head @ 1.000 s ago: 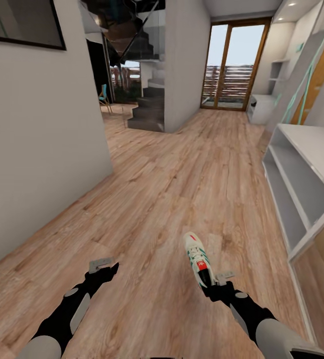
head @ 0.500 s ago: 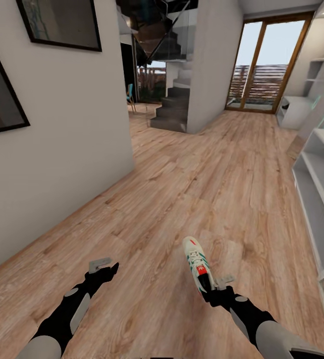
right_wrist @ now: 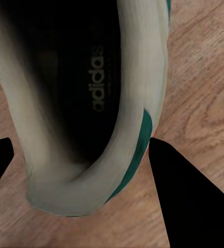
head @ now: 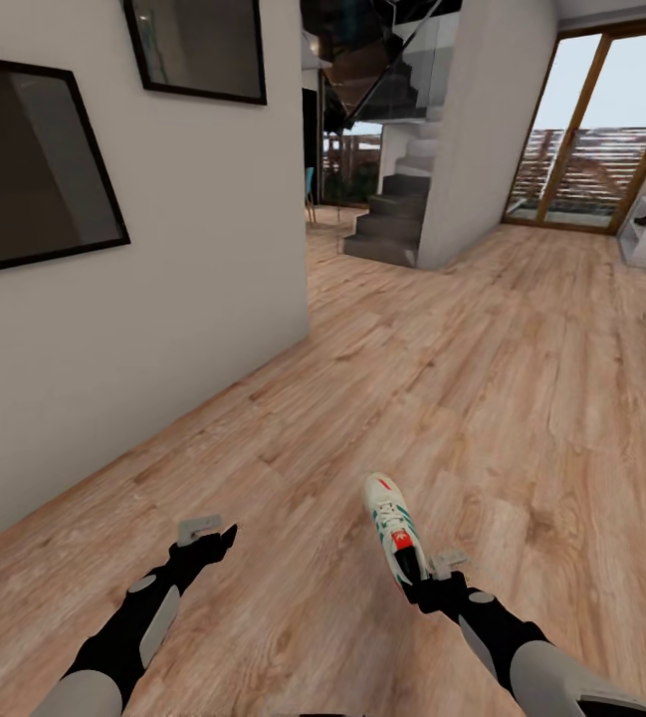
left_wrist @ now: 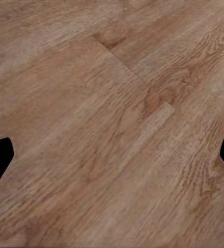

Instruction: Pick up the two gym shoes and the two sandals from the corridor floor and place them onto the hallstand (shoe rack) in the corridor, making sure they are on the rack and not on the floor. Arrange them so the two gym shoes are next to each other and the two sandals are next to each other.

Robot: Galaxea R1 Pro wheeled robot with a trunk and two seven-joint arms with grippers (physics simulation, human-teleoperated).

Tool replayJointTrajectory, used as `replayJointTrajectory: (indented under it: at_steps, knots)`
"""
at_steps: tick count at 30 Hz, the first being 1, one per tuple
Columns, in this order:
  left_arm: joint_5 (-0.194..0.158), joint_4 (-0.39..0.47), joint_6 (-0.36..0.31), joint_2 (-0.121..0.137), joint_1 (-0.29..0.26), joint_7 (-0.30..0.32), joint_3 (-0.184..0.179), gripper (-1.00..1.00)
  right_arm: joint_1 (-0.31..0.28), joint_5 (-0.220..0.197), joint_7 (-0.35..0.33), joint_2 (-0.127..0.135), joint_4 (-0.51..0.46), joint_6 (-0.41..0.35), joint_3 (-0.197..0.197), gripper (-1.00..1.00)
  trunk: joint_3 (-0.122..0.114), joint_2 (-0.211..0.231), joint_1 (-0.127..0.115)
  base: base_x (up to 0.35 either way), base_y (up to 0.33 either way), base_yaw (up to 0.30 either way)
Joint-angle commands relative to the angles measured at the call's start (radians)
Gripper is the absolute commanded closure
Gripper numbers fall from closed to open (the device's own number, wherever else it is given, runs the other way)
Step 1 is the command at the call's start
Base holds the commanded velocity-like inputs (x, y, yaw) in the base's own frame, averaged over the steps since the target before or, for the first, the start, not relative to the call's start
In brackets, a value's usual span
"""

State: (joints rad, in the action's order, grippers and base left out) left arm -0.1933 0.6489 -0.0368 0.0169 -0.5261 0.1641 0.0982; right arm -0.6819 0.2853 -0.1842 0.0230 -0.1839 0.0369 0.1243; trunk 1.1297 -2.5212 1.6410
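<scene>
1. The view has swung left over the past second: the white rack has all but slid off the right edge, and more wall (head: 163,329) with dark frames (head: 34,164) shows.
2. Right gripper (head: 424,576) jaws stay clamped on one gym shoe (head: 394,526) at its heel, above the corridor floor (head: 442,398).
3. Left gripper (head: 206,536) jaws are spread, empty.
4. Turning away from the rack likely delays placing.

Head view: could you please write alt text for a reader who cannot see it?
The right hand holds a white gym shoe with green stripes by its heel above the wood-plank floor. The left hand is empty; a white wall with dark frames stands left.
</scene>
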Motion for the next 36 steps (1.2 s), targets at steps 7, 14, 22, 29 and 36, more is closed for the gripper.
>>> replayJointTrajectory:
  at_steps: [7, 14, 22, 29, 36]
  knots:
    - [0.0, 0.0, 0.0, 0.0, 0.0, 0.0, 0.0, -1.0, 0.0, -0.002, 0.002, 0.0, 0.0, 0.0, 0.0, 1.0, 0.0, 0.0, 0.0, 0.206, -0.07, 0.097]
    - [0.0, 0.0, 0.0, 0.0, 0.0, 0.0, 0.0, -1.0, 0.0, -0.002, 0.002, 0.0, 0.0, 0.001, 0.0, 1.0, 0.0, 0.0, 0.0, 0.248, -0.076, 0.042]
    - [0.0, 0.001, 0.0, 0.0, 0.0, 0.0, 0.0, -1.0, -0.001, -0.002, 0.002, 0.0, 0.0, 0.001, 0.0, 1.0, 0.0, 0.0, 0.0, 0.047, -0.014, 0.23]
    - [0.0, 0.001, 0.0, 0.0, 0.0, 0.0, 0.0, -1.0, 0.0, -0.002, 0.002, 0.0, 0.001, 0.001, 0.0, 1.0, 0.0, 0.0, 0.0, 0.007, -0.002, 0.28]
    - [0.0, 0.003, 0.0, 0.0, 0.0, 0.0, 0.0, -1.0, 0.0, -0.002, 0.003, 0.0, 0.0, 0.001, 0.0, 1.0, 0.0, 0.0, 0.0, 0.001, 0.0, 0.288]
